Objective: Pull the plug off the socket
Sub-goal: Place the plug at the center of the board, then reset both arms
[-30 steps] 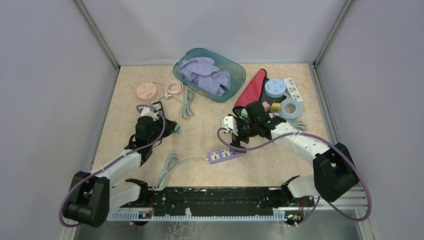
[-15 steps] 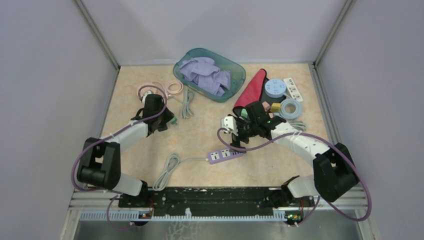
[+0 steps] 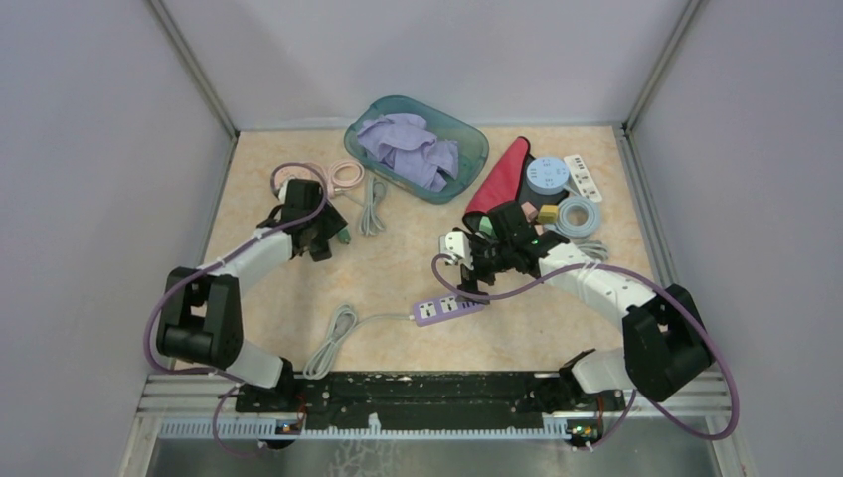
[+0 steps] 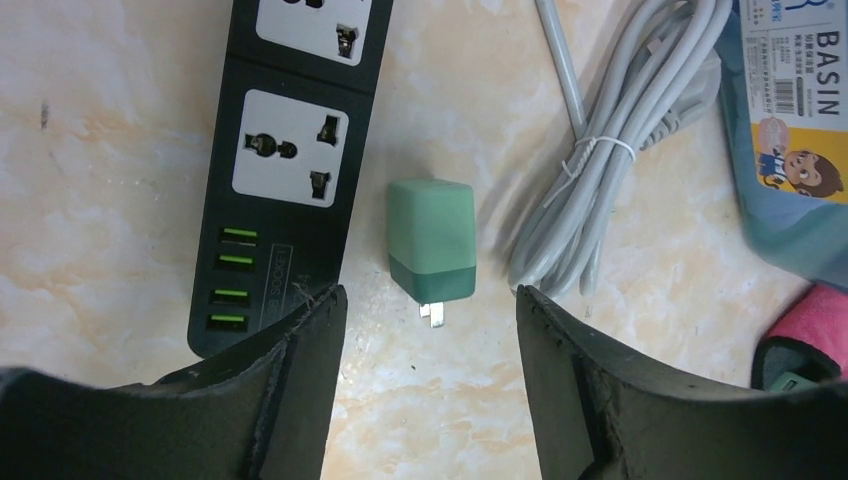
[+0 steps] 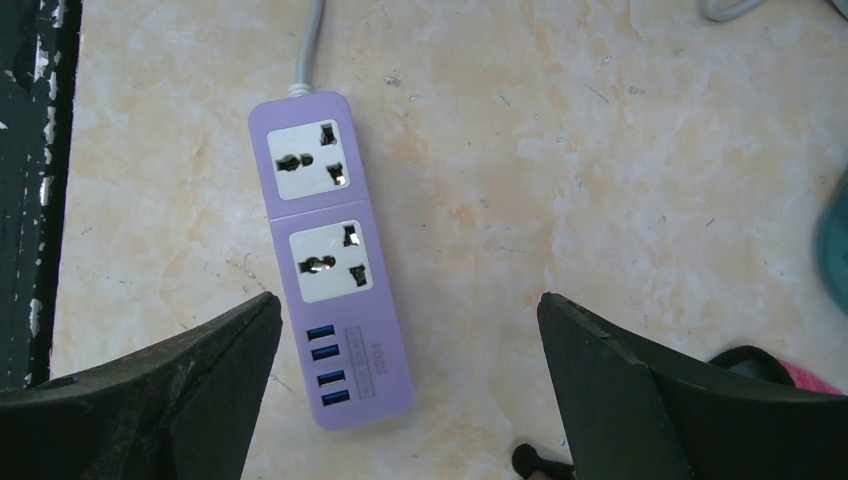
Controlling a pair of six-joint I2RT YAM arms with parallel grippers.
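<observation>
On the left, the black power strip [image 4: 285, 170] lies flat on the worktop [image 4: 100, 150], and both of its sockets that show in the left wrist view are bare. Just beside it, on its right and not touching, lies the green plug [image 4: 431, 240] — on its side, metal prongs free and in no socket. By my reading it is already out, and the only thing left would be to lift it or leave it.

The left pincer [image 4: 428, 340] hangs wide open and holds nothing. The plug sits straight ahead of it, in line with the gap. The plug's long axis runs parallel to the strip, prong end toward the pincer, so the fingers would close across its narrow width. The left finger is close over the strip's corner, which I judge the likeliest snag.

Right of the plug lie a tied grey cord [image 4: 610, 170] and the edge of a blue tub [image 4: 790, 130].

Further right, mid-worktop, the right pincer [image 5: 408, 310] hangs even wider and just as empty over a purple power strip [image 5: 325, 270] whose sockets are also bare. It is well apart from the plug — the left arm is plainly nearer.
</observation>
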